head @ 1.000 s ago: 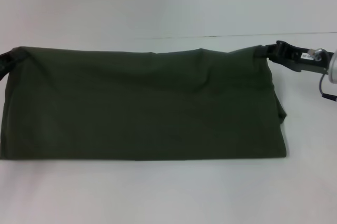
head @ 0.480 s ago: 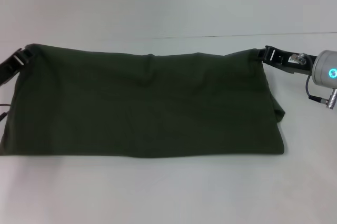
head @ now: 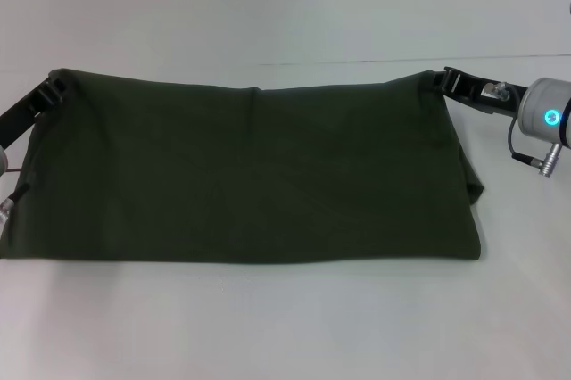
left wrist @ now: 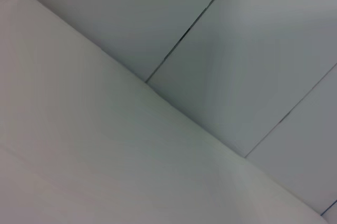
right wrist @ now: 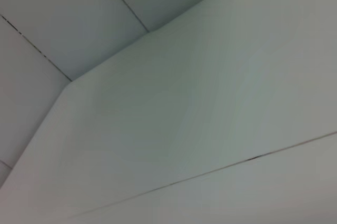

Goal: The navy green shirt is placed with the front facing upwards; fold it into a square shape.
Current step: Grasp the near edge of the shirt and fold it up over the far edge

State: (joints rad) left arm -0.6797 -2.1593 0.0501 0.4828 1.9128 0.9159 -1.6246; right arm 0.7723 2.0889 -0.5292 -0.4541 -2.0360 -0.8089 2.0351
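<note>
The navy green shirt [head: 241, 175] lies across the middle of the head view on the white worktop [head: 268, 326]. It is folded into a wide dark band, and no lettering or collar shows. Its lower edge runs almost straight from the left border of the frame to the lower right, where the cloth bunches a little at the side. The upper edge sags slightly in the centre and rises at both ends.

At the upper left corner of the cloth, the left gripper [head: 55, 87] is closed on the shirt and pinches that corner. At the upper right corner, the right gripper [head: 443, 79] is clamped on the other corner in the same way. Behind it a silver wrist [head: 544, 112] with a small cyan light enters from the right border.

Both wrist views show only pale flat panels with thin dark seams.
</note>
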